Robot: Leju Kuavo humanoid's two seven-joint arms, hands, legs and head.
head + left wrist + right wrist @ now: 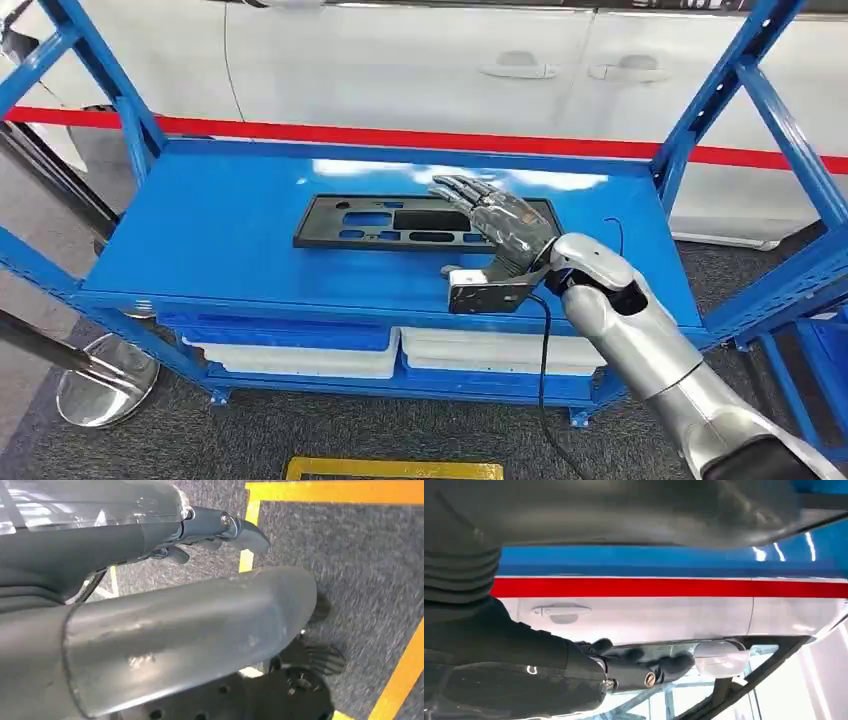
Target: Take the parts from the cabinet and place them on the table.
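One black panel (400, 222) lies flat at centre frame on the blue rack (220, 230). Right hand (492, 215) hovers over its right end, fingers spread, holding nothing. Two white bins (300, 358) sit below. Left hand (220, 530): holding nothing.

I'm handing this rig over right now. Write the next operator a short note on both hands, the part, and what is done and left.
Right hand: fingers spread, stretched over the right end of the black panel; no grip on it that I can see.
Left hand: hangs by the robot's side above grey carpet with yellow tape lines, holding nothing.
The black panel lies flat on the blue shelf.
Done: the reach to the panel.
Left: grip it, lift it off the shelf and put it on the table.
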